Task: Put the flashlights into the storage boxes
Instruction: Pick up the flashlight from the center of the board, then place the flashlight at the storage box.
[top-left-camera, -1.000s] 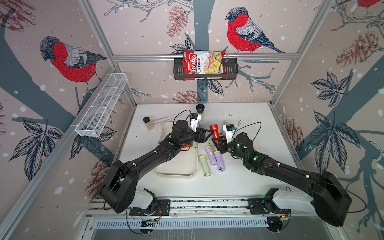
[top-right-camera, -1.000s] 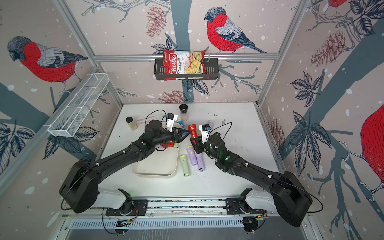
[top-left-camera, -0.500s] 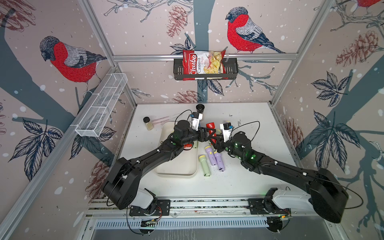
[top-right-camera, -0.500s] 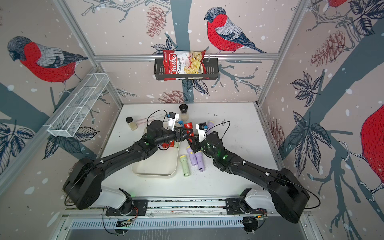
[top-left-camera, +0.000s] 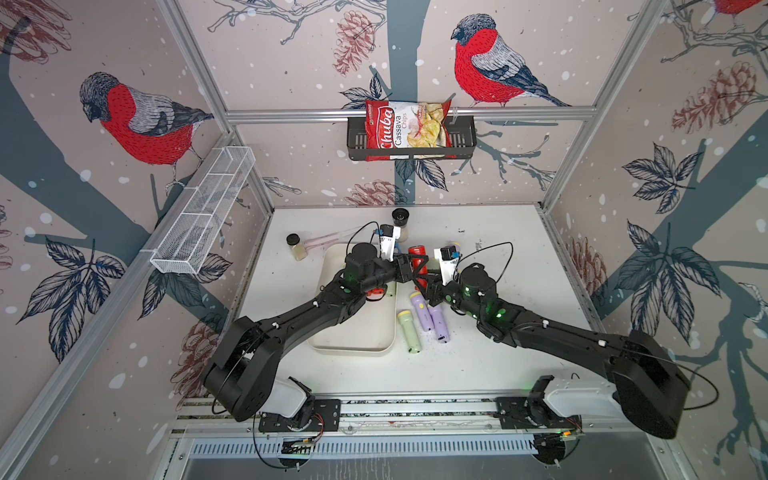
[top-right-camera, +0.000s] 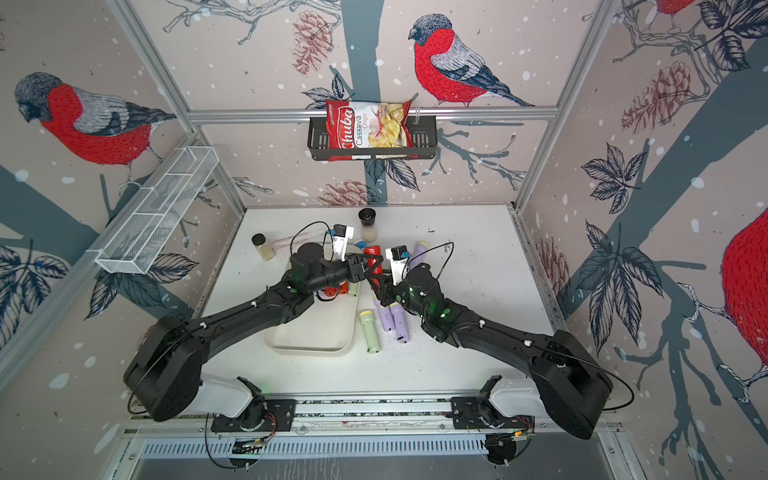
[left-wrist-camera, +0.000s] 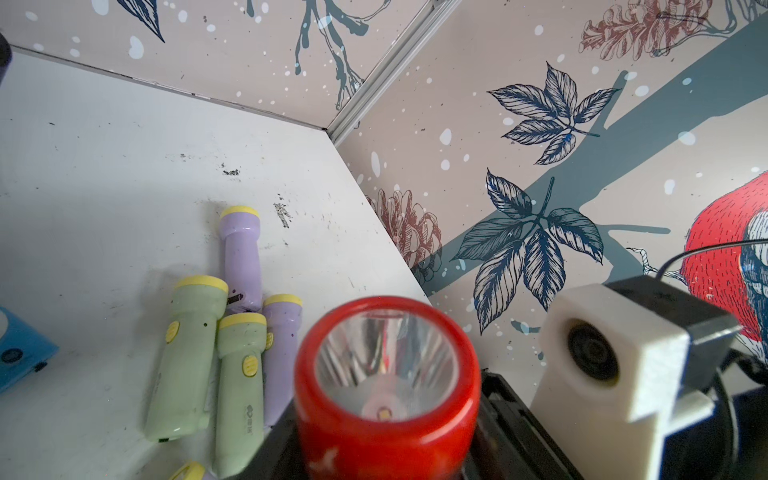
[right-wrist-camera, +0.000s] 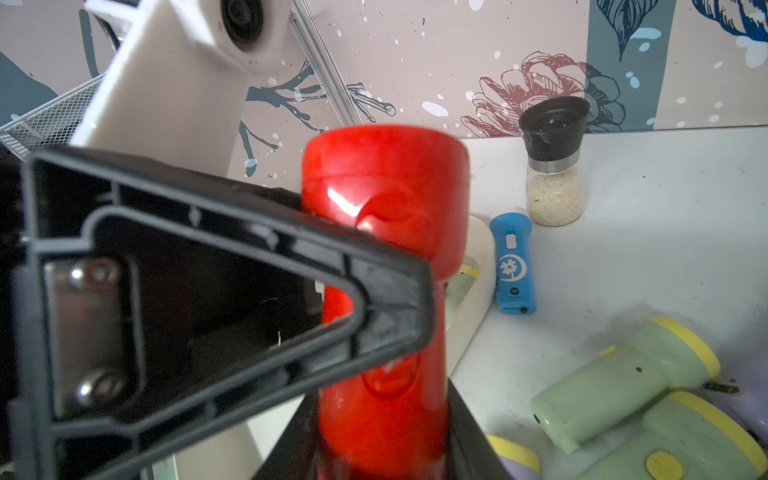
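While your right hand (top-left-camera: 422, 284) clamps the red torch (top-left-camera: 417, 252) | left hand (top-left-camera: 417, 266) straddles it, grip unclear | confirm left clamp before right releases, then lower into tray (top-left-camera: 365, 330).

Two red flashlights (top-left-camera: 417, 252), one blue flashlight (right-wrist-camera: 512, 266), at least three pale green flashlights (left-wrist-camera: 187, 353), at least four lilac flashlights (top-left-camera: 438, 328), two jars (top-left-camera: 296, 246), one tray (top-left-camera: 365, 328)

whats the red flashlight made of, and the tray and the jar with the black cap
Red flashlight: glossy moulded plastic by the look, with sharp white highlights on its body.
Tray: probably plastic, cream, smooth, rounded corners, dull sheen.
Jar: clear glass or clear plastic, as pale grains show through; its cap looks like matte black plastic over a silvery band.
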